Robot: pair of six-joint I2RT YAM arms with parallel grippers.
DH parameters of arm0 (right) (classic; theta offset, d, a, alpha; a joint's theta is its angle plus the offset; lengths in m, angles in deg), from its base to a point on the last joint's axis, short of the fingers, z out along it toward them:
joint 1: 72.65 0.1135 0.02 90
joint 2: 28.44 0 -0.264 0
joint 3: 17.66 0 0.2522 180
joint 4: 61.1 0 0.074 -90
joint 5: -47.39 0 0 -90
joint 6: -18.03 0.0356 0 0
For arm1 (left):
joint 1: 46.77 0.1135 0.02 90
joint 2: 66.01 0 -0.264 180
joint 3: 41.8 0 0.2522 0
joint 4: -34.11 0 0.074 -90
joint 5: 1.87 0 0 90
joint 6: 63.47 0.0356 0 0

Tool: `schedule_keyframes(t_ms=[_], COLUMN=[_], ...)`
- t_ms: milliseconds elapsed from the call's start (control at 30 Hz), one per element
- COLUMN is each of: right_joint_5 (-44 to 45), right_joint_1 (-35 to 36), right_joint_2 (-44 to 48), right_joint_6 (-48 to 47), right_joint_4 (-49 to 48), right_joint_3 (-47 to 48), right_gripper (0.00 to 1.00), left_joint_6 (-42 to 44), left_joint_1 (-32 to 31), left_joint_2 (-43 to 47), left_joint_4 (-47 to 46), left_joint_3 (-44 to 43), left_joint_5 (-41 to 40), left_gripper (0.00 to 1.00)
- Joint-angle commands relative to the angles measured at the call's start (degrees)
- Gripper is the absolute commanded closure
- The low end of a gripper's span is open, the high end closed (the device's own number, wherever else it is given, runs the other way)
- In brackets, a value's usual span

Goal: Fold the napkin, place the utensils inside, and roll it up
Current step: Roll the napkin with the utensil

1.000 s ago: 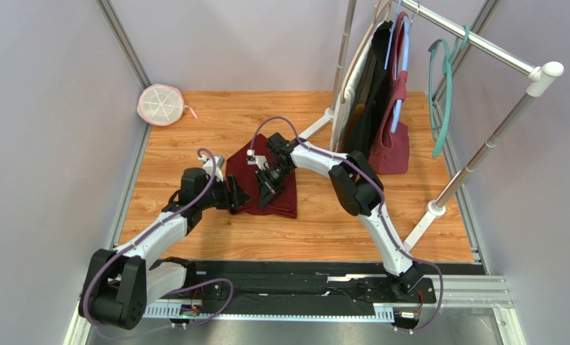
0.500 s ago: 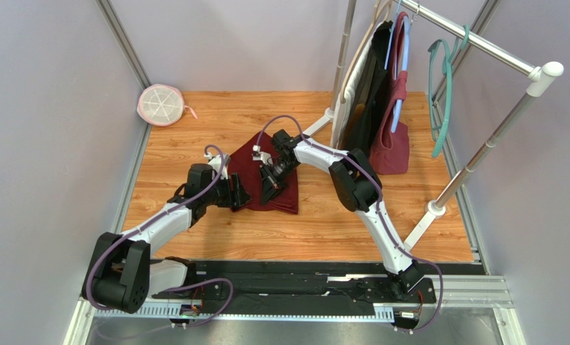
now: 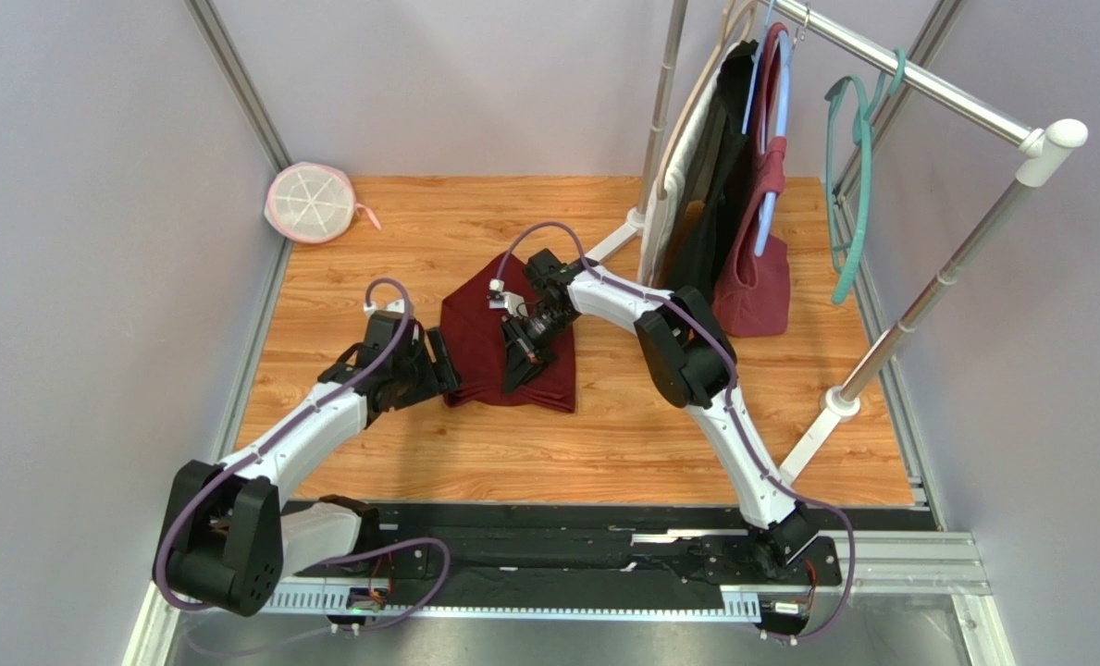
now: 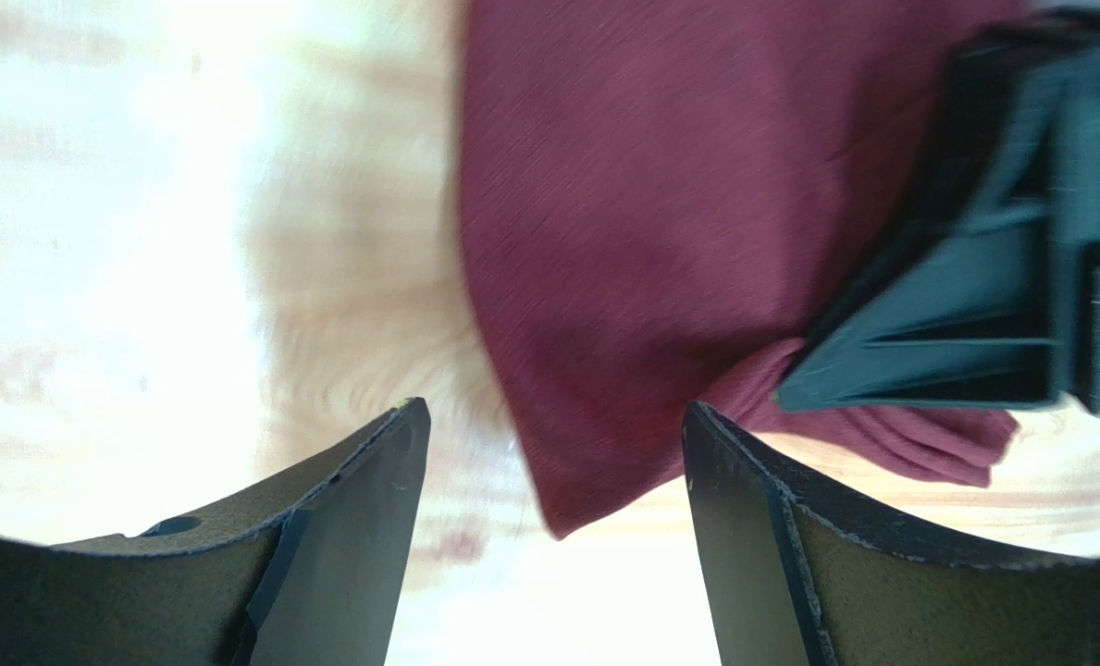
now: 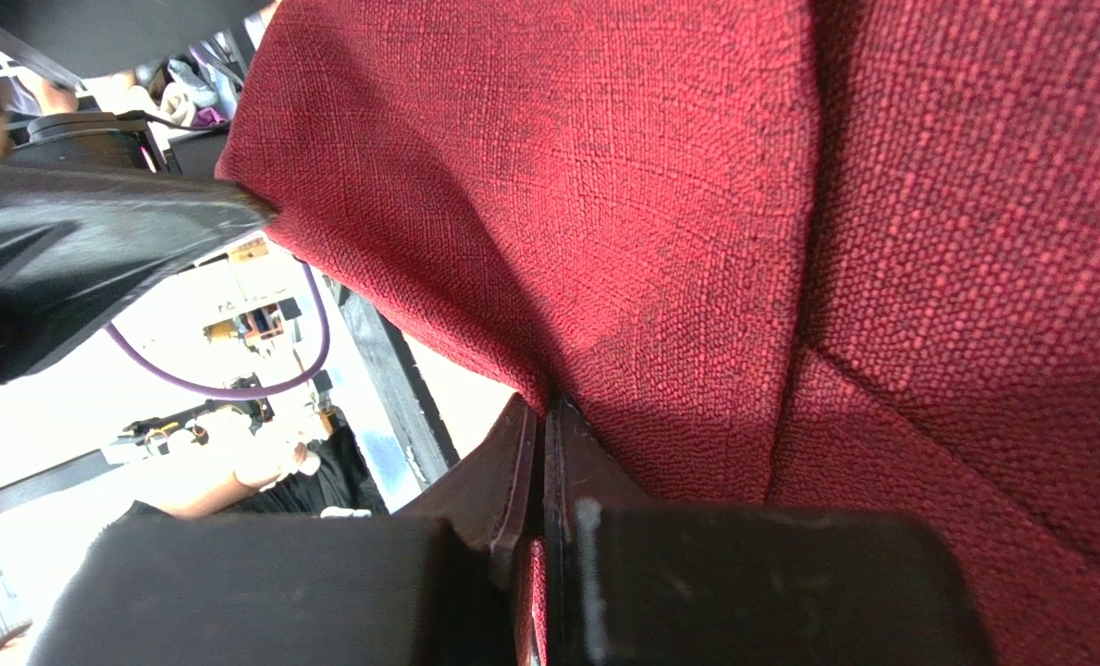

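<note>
The dark red napkin point(image 3: 486, 340) lies folded on the wooden table. It also shows in the left wrist view point(image 4: 625, 208) and fills the right wrist view point(image 5: 653, 208). My right gripper point(image 3: 519, 369) is shut on a fold of the napkin point(image 5: 548, 416) near its near edge. My left gripper point(image 3: 443, 378) is open and empty, just left of the napkin's near left corner, with that corner between its fingers point(image 4: 553, 411) but not touched. The right gripper also shows in the left wrist view point(image 4: 986, 278). No utensils are in view.
A metal clothes rack point(image 3: 931, 83) stands at the right with a black garment point(image 3: 701, 194), a burgundy bag point(image 3: 753, 285) and a teal hanger point(image 3: 858, 153). Its foot point(image 3: 836, 403) rests on the table. A round pink-and-white object point(image 3: 311, 201) lies at the far left corner.
My left gripper has drawn back to the left off the napkin's edge and now stands open. My right gripper moved slightly away from the bases with the cloth, then held still.
</note>
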Motion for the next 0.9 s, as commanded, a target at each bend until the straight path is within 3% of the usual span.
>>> schedule_keyframes(t_ms=[0,200,600,867], right_joint_5=[6.88,7.49,8.37,8.81], right_joint_1=[-0.60,-0.60,-0.52,-0.52], right_joint_2=[-1.98,-1.89,-1.80,-1.89], right_joint_6=[-0.03,0.15,0.59,0.33], right_joint_4=[-0.69,-0.86,-1.48,-1.57], right_joint_3=[1.25,0.98,0.54,0.54], right_gripper=[1.00,1.00,1.00,1.00], left_joint_6=[-10.30,-18.58,-24.83,-26.24], left_joint_1=[-0.12,-0.12,-0.12,0.76], left_joint_2=[1.35,3.55,0.91,-1.46], left_joint_4=[5.16,0.24,-5.65,-7.85], left_joint_3=[-1.93,1.76,4.58,4.76], left_joint_5=[-0.78,1.67,4.67,5.11], left_gripper=[0.24,0.24,0.28,0.43])
